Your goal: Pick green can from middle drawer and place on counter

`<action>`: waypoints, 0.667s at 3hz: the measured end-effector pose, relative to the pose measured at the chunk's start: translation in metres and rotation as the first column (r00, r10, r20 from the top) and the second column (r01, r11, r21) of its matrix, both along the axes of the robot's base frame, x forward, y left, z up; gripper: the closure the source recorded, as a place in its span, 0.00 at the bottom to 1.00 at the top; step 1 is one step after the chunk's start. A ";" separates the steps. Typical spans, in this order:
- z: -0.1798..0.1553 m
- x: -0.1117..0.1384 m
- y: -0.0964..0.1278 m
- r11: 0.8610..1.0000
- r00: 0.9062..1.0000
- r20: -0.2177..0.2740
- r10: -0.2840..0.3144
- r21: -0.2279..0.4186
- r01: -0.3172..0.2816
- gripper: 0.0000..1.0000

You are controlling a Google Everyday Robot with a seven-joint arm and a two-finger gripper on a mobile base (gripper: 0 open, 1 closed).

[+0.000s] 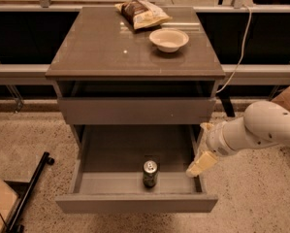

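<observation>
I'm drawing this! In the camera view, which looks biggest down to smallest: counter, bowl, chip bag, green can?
1. counter
2. chip bag and bowl: nearly alike, unranked
3. green can, smallest
The gripper hangs beside the can, at the middle drawer's side wall.

A crumpled brown-and-yellow snack bag point(142, 13) lies at top centre of the frame, with a shallow white bowl point(169, 39) just below and right of it. A thin white cable point(239, 47) hangs at upper right. A black metal stand leg point(30, 191) crosses the speckled floor point(28, 140) at lower left. A cardboard box point(289, 98) shows at the right edge. The gripper point(203, 147) hangs lower right of centre, its fingers spread.
</observation>
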State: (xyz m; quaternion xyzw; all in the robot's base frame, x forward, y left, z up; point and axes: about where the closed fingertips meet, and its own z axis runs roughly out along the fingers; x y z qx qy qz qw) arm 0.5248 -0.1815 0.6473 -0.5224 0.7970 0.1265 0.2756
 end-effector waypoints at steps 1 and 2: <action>-0.041 0.004 0.013 0.996 0.999 -0.027 -0.044 0.075 0.046 0.00; -0.100 0.021 0.033 0.978 0.995 -0.048 -0.086 0.184 0.093 0.00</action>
